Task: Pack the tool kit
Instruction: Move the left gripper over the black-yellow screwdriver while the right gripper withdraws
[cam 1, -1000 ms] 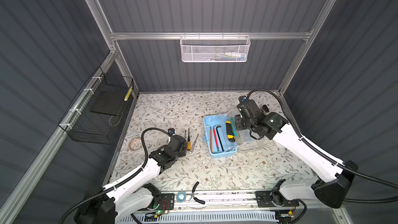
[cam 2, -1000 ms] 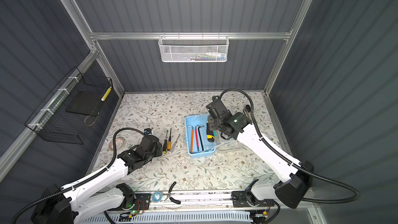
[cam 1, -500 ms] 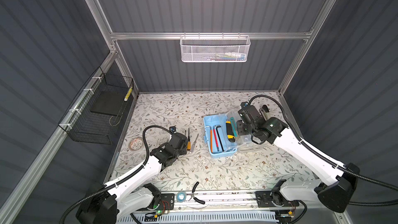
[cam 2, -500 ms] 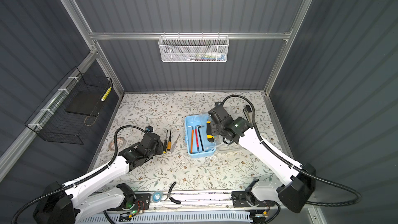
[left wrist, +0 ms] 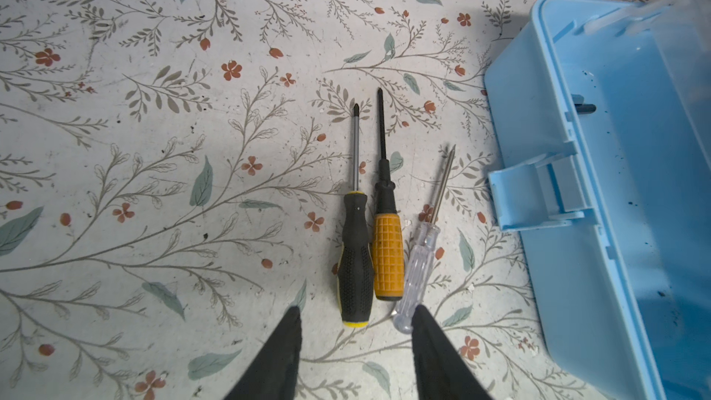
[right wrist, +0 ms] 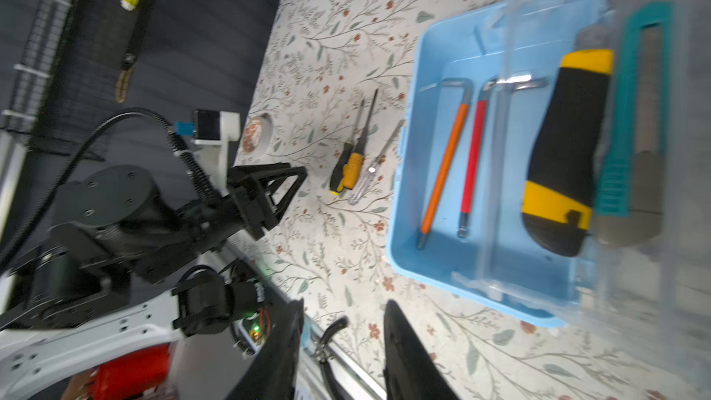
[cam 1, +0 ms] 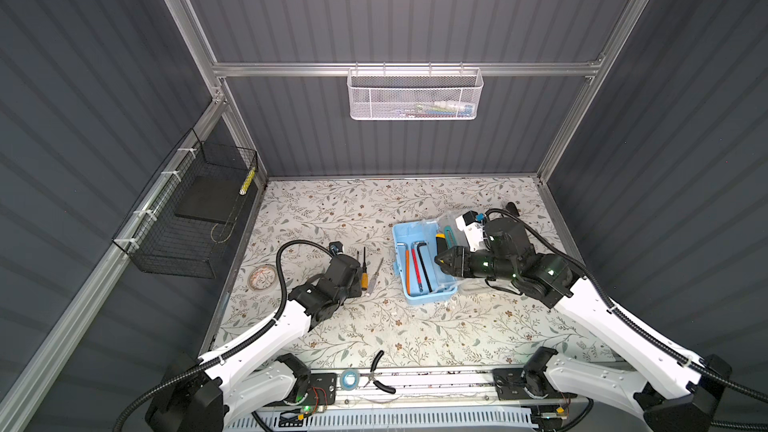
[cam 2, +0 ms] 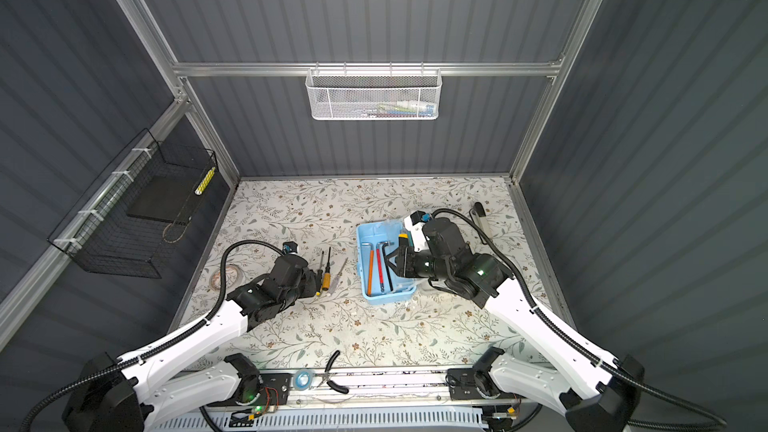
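Right gripper (right wrist: 344, 303) has swung sideways over the blue toolbox (cam 1: 430, 299), fingers apart, holding nothing. Left gripper (left wrist: 356, 309) has crept up to the three screwdrivers (left wrist: 386, 255) on the tabletop (left wrist: 154, 148), fingers apart at the handle ends. Guessing those get packed next.

Dark ribbed walls (cam 1: 415, 6), floral tabletop (cam 1: 332, 209)

**Even light, one smeared wrist view**

We see soft, even light in both top views. The floral-patterned desk (cam 1: 332, 209) is bright, the ribbed grey walls (cam 1: 83, 118) are dim, and the aluminium posts (cam 1: 183, 22) splay outward with wide-angle distortion. Our left wrist view is crisp; the right wrist view smears the teal utility knife (right wrist: 631, 109).
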Available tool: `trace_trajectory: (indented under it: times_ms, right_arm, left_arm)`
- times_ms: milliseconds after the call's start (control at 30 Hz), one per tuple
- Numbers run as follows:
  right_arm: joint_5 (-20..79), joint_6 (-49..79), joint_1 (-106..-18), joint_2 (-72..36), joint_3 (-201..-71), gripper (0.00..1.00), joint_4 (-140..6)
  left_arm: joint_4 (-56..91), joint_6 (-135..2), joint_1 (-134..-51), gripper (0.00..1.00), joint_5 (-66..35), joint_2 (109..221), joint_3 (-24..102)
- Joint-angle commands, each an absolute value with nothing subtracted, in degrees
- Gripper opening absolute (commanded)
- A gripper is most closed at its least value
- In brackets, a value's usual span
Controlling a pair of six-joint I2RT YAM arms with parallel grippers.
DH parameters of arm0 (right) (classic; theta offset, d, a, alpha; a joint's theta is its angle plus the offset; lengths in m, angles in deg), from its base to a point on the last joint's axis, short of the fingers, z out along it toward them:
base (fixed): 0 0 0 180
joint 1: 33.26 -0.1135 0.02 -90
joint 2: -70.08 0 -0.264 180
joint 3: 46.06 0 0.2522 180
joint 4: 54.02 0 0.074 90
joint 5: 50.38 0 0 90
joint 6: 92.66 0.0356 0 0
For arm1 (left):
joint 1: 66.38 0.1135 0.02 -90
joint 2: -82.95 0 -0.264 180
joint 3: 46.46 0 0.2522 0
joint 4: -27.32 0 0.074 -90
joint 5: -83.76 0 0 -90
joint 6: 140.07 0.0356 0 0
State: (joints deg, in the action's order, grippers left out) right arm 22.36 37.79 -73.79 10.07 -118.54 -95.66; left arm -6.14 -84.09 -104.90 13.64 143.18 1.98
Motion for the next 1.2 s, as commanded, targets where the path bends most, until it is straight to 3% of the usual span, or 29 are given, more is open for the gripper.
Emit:
trace_trajectory:
  times_ms: [0,233,1167]
  right_arm:
    - [17.6,40.8,-76.2,8.8,-119.0,0.37,-91.1]
    - [28.2,38.3,-83.3,-0.6,-121.8,0.37,-93.9]
    - [37.2,35.7,-83.8,1.3,-117.5,0.4,-94.1]
  left_arm:
    - [-6.9,-82.3,-104.4,0.48,14.2,143.9,3.1]
    - [-5.7,-79.9,-104.1,0.36,13.6,149.6,5.8]
    - [1.2,-78.9,-98.4,0.38,7.0,167.4,10.8]
